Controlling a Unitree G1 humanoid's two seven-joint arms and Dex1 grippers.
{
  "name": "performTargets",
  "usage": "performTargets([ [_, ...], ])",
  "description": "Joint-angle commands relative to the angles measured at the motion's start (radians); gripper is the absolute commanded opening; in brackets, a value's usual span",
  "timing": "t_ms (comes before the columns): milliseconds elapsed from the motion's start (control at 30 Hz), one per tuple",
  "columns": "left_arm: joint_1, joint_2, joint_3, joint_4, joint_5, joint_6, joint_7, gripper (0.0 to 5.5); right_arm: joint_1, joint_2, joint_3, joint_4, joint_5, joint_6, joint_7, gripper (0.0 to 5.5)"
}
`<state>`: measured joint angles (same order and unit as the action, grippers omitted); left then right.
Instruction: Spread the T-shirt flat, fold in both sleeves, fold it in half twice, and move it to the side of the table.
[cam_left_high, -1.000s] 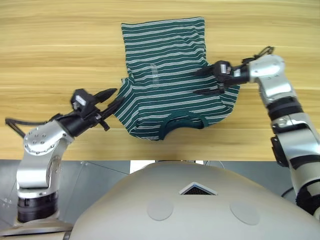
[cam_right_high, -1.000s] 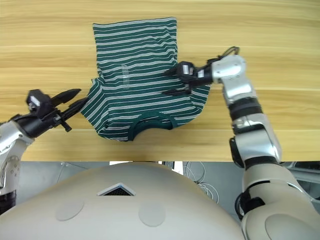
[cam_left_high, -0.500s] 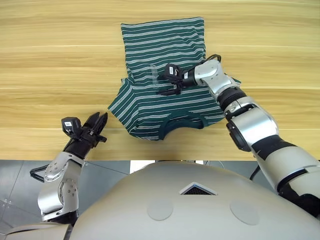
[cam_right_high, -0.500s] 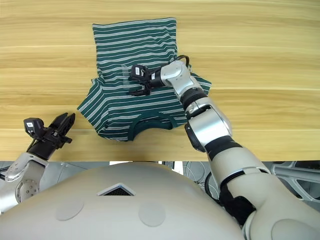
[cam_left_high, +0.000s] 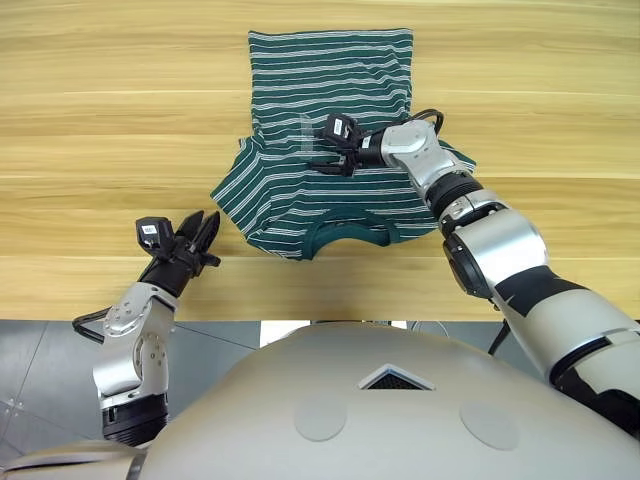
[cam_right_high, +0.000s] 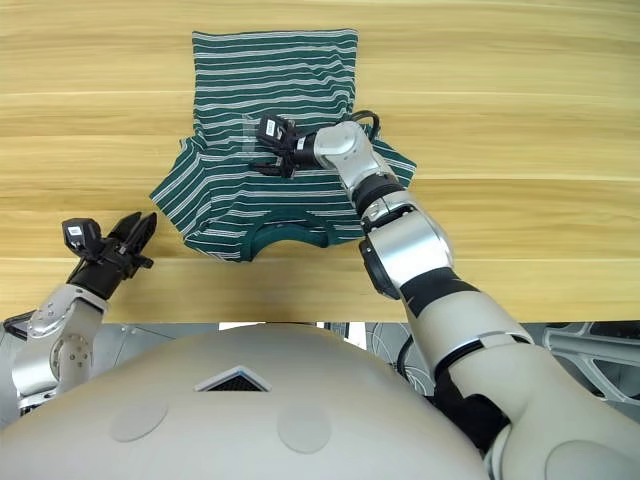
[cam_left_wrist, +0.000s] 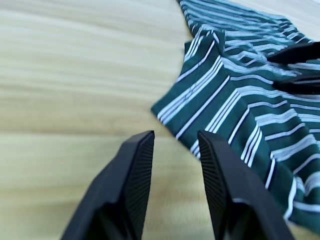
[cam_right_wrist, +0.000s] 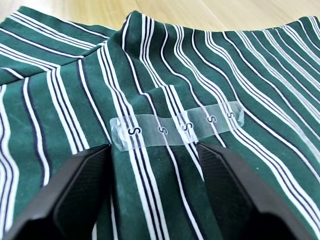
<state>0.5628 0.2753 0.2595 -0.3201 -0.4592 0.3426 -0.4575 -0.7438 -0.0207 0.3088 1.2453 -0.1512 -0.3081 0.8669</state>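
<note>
A dark green T-shirt (cam_left_high: 330, 80) with white stripes lies on the wooden table (cam_left_high: 100, 120), collar (cam_left_high: 345, 225) toward the front edge and hem at the far side. Its left sleeve (cam_left_high: 235, 190) fans out; the middle is bunched. My right gripper (cam_left_high: 322, 160) rests on the shirt's middle, open, its fingers (cam_right_wrist: 85, 190) straddling a raised fold beside a clear size sticker (cam_right_wrist: 175, 125). My left gripper (cam_left_high: 202, 218) is open near the front edge, just short of the left sleeve's corner (cam_left_wrist: 165, 107), holding nothing.
Bare wood stretches to the left and right of the shirt (cam_right_high: 520, 110). The table's front edge (cam_left_high: 300, 318) runs just below the collar. The right forearm (cam_left_high: 440, 180) crosses the shirt's right side.
My right gripper swept from the right sleeve leftward to the shirt's middle. My left gripper drew back from the left sleeve toward the front edge; the sleeve now spreads farther left.
</note>
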Motion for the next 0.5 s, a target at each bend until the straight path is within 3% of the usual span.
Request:
performTargets([
  [33, -0.066, 0.025, 0.017, 0.035, 0.003, 0.008, 0.006, 1.49, -0.016, -0.012, -0.055, -0.039, 0.047, -0.05, 0.067, 3.15],
  [267, -0.103, -0.003, -0.055, 0.162, 0.022, 0.057, 0.009, 1.49, 0.004, -0.043, -0.1, -0.123, 0.094, -0.088, 0.199, 3.15],
  [500, -0.13, 0.004, -0.053, 0.238, 0.03, 0.041, 0.019, 1.49, 0.063, -0.096, -0.124, -0.265, 0.141, -0.086, 0.28, 3.15],
])
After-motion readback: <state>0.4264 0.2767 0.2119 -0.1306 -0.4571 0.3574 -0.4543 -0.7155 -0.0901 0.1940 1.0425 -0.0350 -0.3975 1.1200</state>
